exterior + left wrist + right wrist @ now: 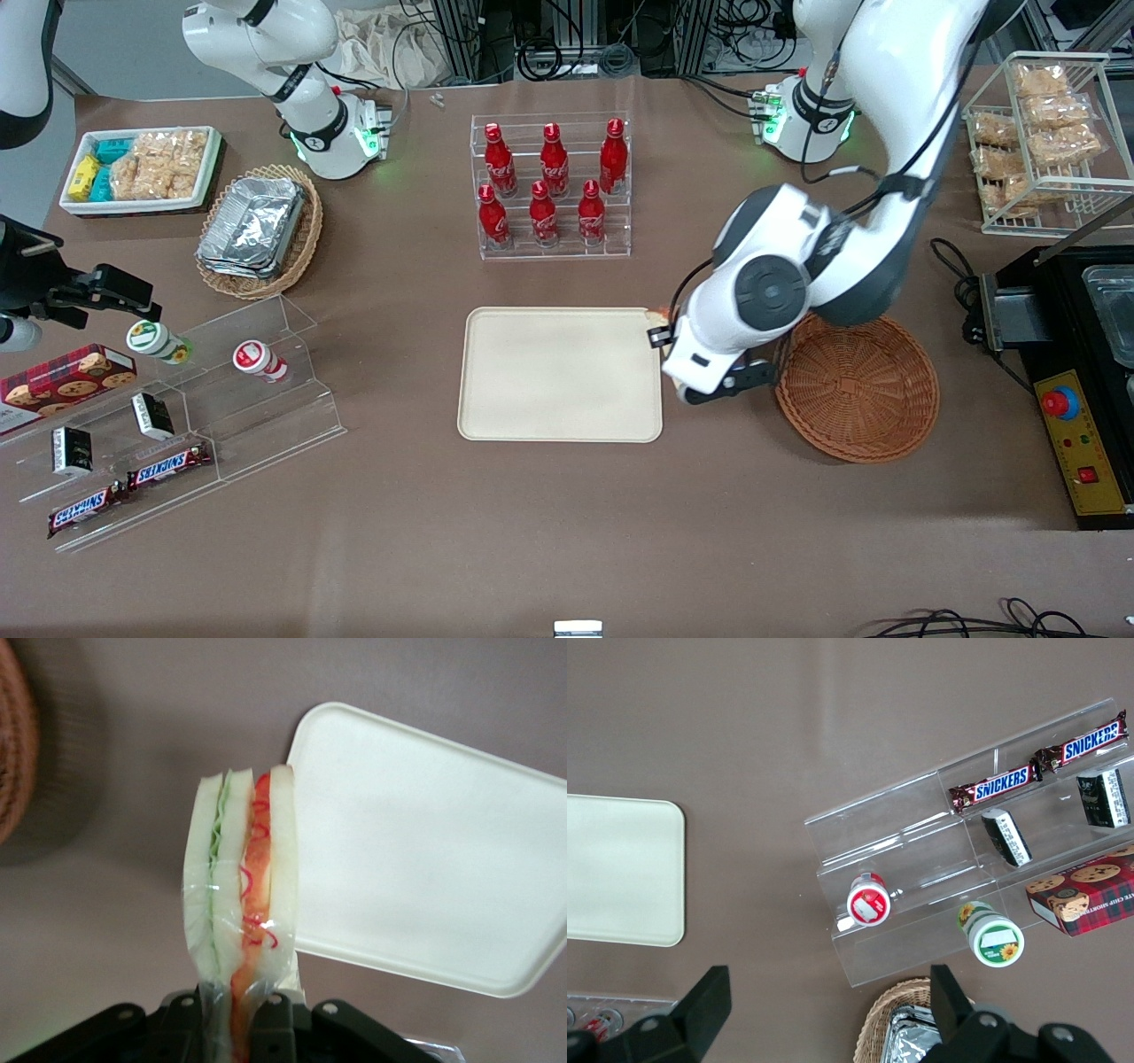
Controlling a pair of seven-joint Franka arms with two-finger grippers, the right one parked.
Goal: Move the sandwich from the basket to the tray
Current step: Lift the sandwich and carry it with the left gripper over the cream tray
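My left gripper [235,1014] is shut on the sandwich [239,877], a plastic-wrapped wedge of pale bread with red-orange and green filling, pinched at its narrow end. It hangs above the bare table, just beside one corner of the cream tray [425,868]. In the front view only a sliver of the sandwich [656,316] shows past the arm, at the tray's [558,372] corner farther from the camera. The reddish-brown wicker basket [859,390] lies beside the tray toward the working arm's end, and its rim [13,753] shows in the wrist view. Nothing lies in the basket or on the tray.
A clear rack of red bottles [554,190] stands farther from the camera than the tray. Toward the parked arm's end are an acrylic shelf with snacks [177,399], a tan basket of foil trays [259,230] and a white snack tray [142,168]. A black machine [1081,354] flanks the basket.
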